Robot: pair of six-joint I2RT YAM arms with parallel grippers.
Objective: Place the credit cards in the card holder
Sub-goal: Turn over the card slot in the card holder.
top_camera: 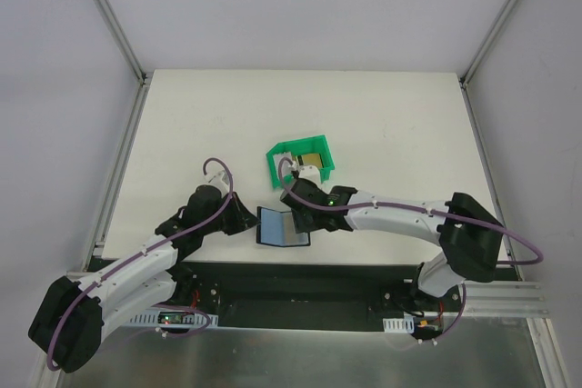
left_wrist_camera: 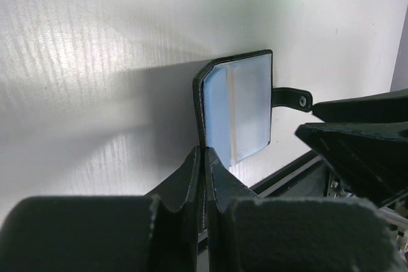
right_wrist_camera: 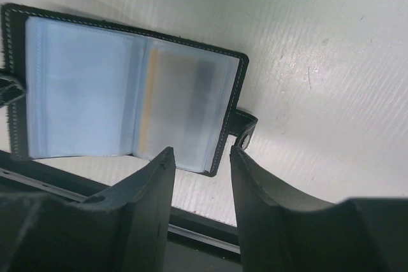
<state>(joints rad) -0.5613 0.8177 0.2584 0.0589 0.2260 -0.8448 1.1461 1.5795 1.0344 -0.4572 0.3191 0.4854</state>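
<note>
The black card holder [top_camera: 280,226] lies open near the table's front edge, bluish-grey sleeves up. My left gripper [top_camera: 247,222] is shut on the left cover's edge; in the left wrist view the card holder [left_wrist_camera: 239,106] runs down into the closed left gripper [left_wrist_camera: 204,154]. The right gripper [right_wrist_camera: 201,151] hovers open over the right page's corner of the card holder [right_wrist_camera: 83,93], beside its tab [right_wrist_camera: 242,128], with nothing between the fingers. One credit card [right_wrist_camera: 182,103] with a gold stripe shows through the frosted right sleeve. Another gold credit card [top_camera: 310,161] lies in the green bin.
The green open-fronted bin [top_camera: 277,154] stands just behind the right gripper [top_camera: 305,222]. The table's front edge and a black rail [right_wrist_camera: 197,230] run right below the card holder. The right gripper's fingers [left_wrist_camera: 363,138] show at the right in the left wrist view.
</note>
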